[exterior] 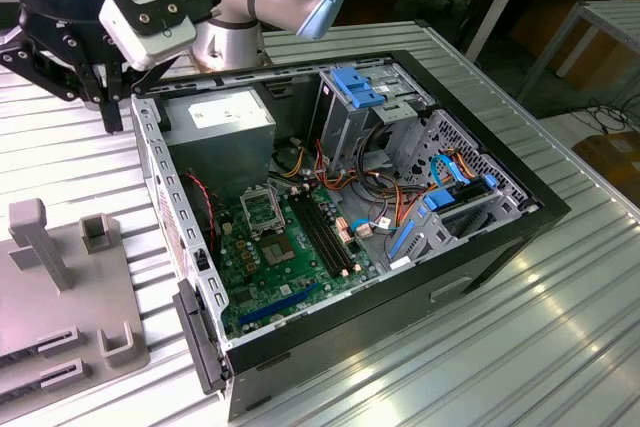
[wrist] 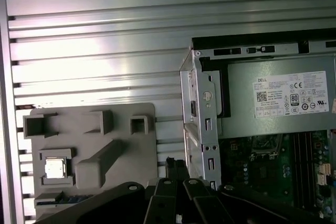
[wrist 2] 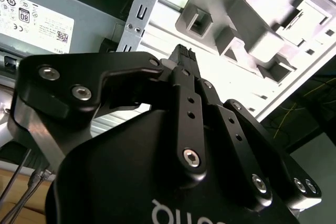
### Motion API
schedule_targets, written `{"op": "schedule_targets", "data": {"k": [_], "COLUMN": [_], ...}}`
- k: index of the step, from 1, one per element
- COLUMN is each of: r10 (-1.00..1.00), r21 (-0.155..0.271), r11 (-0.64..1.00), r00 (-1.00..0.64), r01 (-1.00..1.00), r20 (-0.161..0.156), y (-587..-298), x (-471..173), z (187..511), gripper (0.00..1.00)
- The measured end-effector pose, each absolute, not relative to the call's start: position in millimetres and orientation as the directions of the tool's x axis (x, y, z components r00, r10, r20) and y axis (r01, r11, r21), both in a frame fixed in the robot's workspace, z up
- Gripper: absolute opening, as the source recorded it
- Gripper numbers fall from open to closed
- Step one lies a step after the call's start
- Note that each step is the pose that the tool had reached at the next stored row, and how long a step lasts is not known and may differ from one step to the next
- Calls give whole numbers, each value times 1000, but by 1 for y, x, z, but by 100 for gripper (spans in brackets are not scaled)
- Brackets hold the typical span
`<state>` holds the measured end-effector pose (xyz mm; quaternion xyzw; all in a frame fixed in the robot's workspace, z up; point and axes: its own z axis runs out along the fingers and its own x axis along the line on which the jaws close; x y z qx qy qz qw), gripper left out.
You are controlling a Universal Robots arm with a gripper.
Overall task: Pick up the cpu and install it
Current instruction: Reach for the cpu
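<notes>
The small flat square cpu with a silvery metal top (wrist: 54,168) lies seated in a square pocket of the pale grey plastic fixture plate (wrist: 131,145), untouched. In the exterior view that plate (exterior: 60,297) lies on the ribbed aluminium table (exterior: 560,347) at about eight o'clock from the open black computer case (exterior: 480,277). The black pincer (exterior: 110,117) hangs above the table at about ten o'clock from the case, near its corner and well apart from the chip.

In both wrist views the pincer (wrist: 176,165) (wrist 2: 182,56) appears drawn together, with nothing between its tips.

Inside the case, the hollow square metal frame (exterior: 262,209) on the green motherboard (exterior: 290,267) sits at about five o'clock from the grey metal box with a white label (exterior: 225,122). I cannot tell whether the frame is open.

The step in hand looks like the approach to the pick. To do it well, the tips should part wider than the chip before descending and come down square to the pocket. They should close on two opposite edges only, lightly, since a thin tile tilts or jams against the pocket walls if caught off-centre.
</notes>
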<state>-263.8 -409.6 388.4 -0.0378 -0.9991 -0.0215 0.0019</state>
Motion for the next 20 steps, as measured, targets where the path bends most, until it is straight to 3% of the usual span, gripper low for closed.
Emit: {"op": "schedule_targets", "data": {"k": [20], "r10": [75], "r21": [43], "r11": [996], "r00": [-997], "r01": [75], "r20": [7], "y": [-416], "x": [-276], "z": [388], "gripper": [11]}}
